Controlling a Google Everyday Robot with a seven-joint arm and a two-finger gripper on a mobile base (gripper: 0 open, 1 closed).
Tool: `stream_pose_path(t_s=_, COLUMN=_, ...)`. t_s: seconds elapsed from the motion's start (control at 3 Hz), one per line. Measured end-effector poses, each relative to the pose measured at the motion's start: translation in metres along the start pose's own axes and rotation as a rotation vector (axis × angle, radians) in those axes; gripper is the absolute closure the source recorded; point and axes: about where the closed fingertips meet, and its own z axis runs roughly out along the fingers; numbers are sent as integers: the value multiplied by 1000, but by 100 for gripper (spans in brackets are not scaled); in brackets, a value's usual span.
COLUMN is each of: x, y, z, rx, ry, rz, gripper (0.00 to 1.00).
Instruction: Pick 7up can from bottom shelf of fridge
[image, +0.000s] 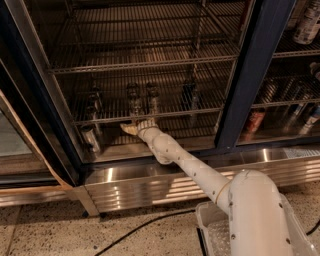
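The fridge (250, 75) has a dark blue frame, and its left section is open in front of me. The 7up can (90, 138), pale with a silver top, stands at the left end of the bottom shelf (192, 134), close to the left wall. My gripper (131, 128) is reached in over the bottom shelf, just under the rack above. It points left, about a hand's width right of the can and apart from it. Nothing shows in it. My white arm (190, 167) runs from the lower right over the steel base.
Several darker cans (133, 98) stand on the wire rack right above the gripper. A red can (255, 121) and more cans sit behind the right glass door. The ribbed steel base panel (150, 185) lies below. A black cable (135, 230) crosses the floor.
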Motion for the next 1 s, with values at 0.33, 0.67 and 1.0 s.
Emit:
stream_pose_path(t_s=0.33, x=3, y=0, z=4, rx=-4, ry=4, rz=6, gripper=12)
stream_pose_path(t_s=0.67, x=6, y=1, z=8, rx=-8, ry=9, rz=11, gripper=20)
stream_pose_path(t_s=1.0, x=7, y=0, z=10, rx=-11, ry=8, rz=14, gripper=39)
